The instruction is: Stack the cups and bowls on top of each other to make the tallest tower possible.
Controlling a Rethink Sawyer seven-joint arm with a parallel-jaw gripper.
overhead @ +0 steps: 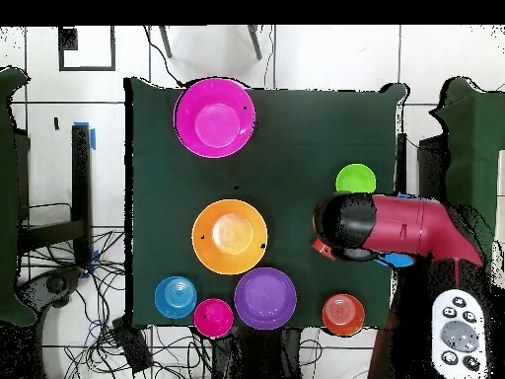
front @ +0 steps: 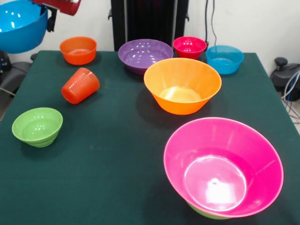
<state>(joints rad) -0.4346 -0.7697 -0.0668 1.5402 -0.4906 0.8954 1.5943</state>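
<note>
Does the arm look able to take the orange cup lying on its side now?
Probably not yet. The cup lies free, with bare table around it, but the claw is busy holding the larger blue bowl, which it would first need to put down.

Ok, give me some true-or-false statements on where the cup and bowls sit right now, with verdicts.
1. The cup lies on its side on the table. True.
2. The big pink bowl rests on a green bowl. True: a green edge shows beneath it.
3. The purple bowl is nested inside the large orange bowl. False: it stands by itself on the table, and the large orange bowl is empty.
4. The medium blue bowl stands on the table. False: it is up in the air by the arm, past the table's corner.
</note>
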